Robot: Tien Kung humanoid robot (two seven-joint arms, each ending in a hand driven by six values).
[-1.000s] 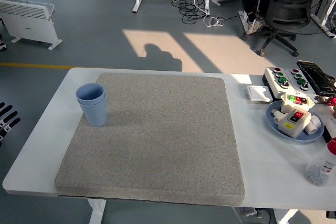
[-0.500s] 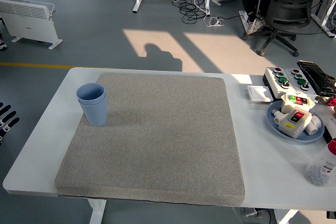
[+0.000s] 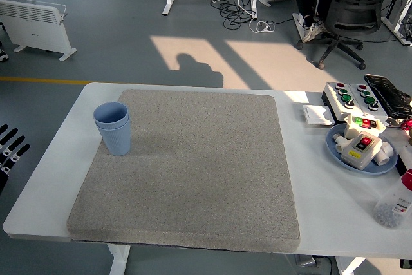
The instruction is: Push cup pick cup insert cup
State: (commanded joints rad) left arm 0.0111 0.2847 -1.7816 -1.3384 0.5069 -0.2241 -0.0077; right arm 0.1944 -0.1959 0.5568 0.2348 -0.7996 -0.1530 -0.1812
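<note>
With the left hand [image 3: 9, 149] spread and empty off the table's left edge, a careless return could topple the nested blue cups [image 3: 113, 127] on the grey mat [image 3: 193, 172].

From my remote seat I see a grey floor [image 3: 116, 37] with a bright sunlight patch [image 3: 251, 62] beyond the table, well ahead and right of the left hand [image 3: 9, 149]. A white radiator [image 3: 35, 20] stands far ahead of that hand, with a black office chair [image 3: 357, 11] and tangled cables [image 3: 241, 4] far right.
</note>
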